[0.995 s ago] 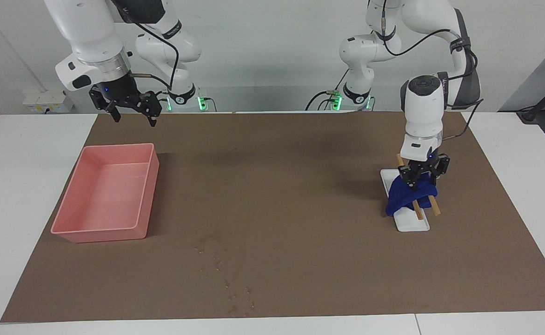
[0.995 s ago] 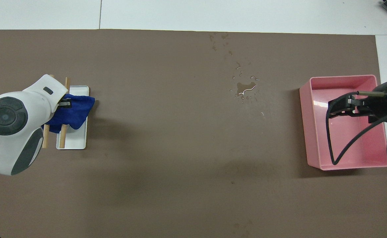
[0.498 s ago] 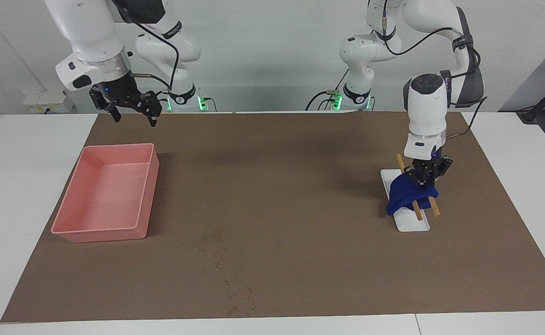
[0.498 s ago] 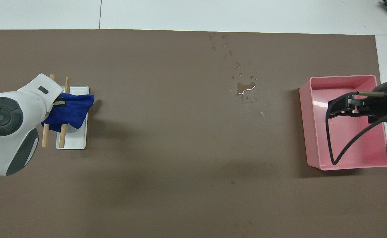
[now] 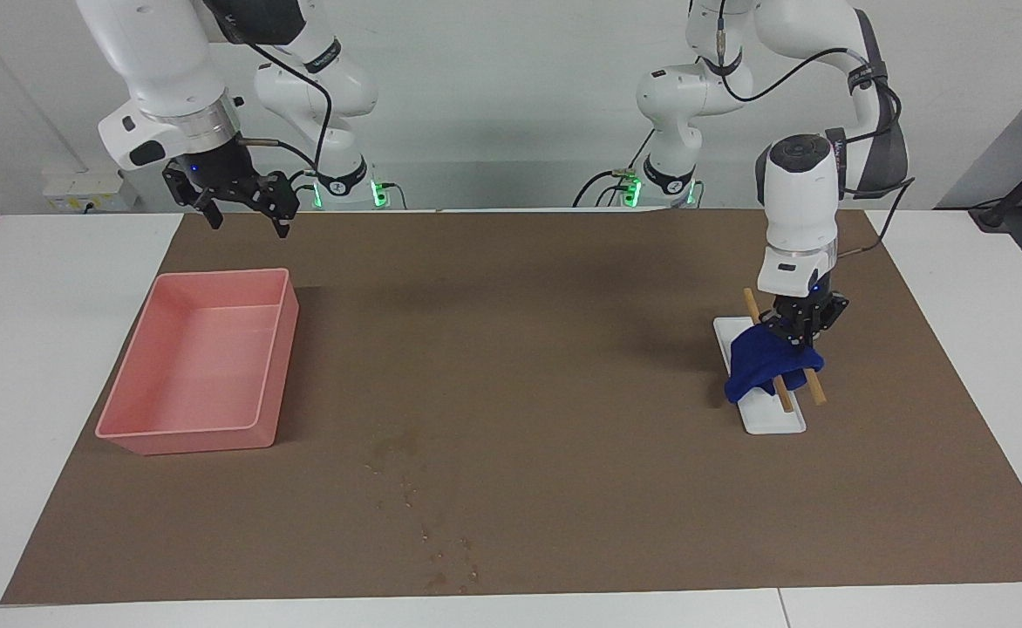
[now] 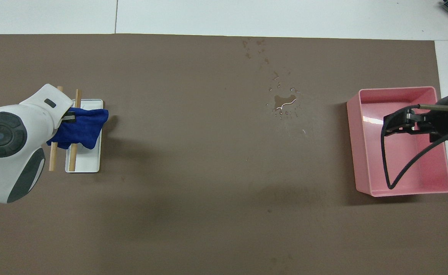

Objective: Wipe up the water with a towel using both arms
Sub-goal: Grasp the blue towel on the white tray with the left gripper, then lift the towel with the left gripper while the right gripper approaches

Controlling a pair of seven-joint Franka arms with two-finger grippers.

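Note:
The water is a faint wet blotch (image 5: 393, 449) with small droplets trailing away from the robots; in the overhead view the water (image 6: 283, 103) glistens on the brown mat. A blue towel (image 5: 768, 366) drapes over two wooden rods (image 5: 816, 391) on a white tray (image 5: 777, 423) toward the left arm's end. My left gripper (image 5: 797, 336) is shut on the towel's top. In the overhead view the left gripper (image 6: 70, 118) pinches the towel (image 6: 84, 128). My right gripper (image 5: 245, 214) is open and empty, up in the air over the pink bin (image 5: 201, 362).
The pink bin (image 6: 400, 183) stands empty toward the right arm's end, with the right gripper (image 6: 396, 124) over it. The white tray (image 6: 88, 164) and rods (image 6: 73, 152) sit under the towel. The brown mat (image 5: 563, 349) covers most of the white table.
The left gripper's fingers closed on the towel's top, and the towel bunched up slightly. The right gripper shifted slightly toward its own end of the table.

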